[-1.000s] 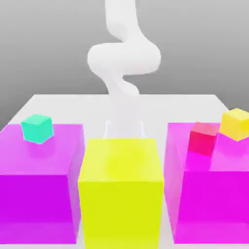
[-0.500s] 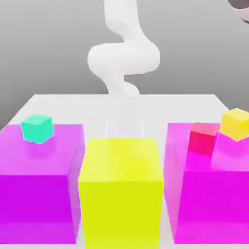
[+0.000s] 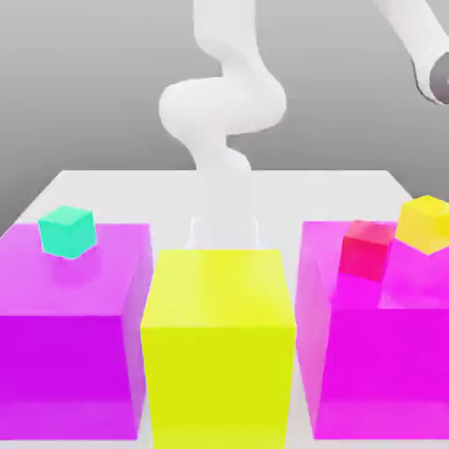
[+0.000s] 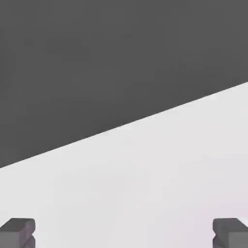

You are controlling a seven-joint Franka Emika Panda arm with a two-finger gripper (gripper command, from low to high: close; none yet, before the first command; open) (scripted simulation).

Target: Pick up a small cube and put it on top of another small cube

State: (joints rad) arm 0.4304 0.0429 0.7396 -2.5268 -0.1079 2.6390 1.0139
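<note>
Three big blocks front the exterior view: a magenta one (image 3: pixel 74 316) carrying a teal-green small cube (image 3: pixel 67 231), a yellow one (image 3: pixel 217 342), and a second magenta one (image 3: pixel 381 342) bearing small red (image 3: pixel 367 249) and yellow (image 3: pixel 425 223) cubes. I cannot tell where the sky-blue cube is. In the hand view, the gripper (image 4: pixel 124 235) has its fingers (image 4: pixel 18 232) spread wide over bare white table (image 4: pixel 145 184), holding nothing.

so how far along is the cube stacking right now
Nothing looks done yet: the teal cube, red cube and yellow cube each sit singly on the magenta blocks, none stacked. In hand: the arm is up above the table, and the hand view shows the fingers wide apart with nothing between them. Left: the whole pick and stack.
</note>
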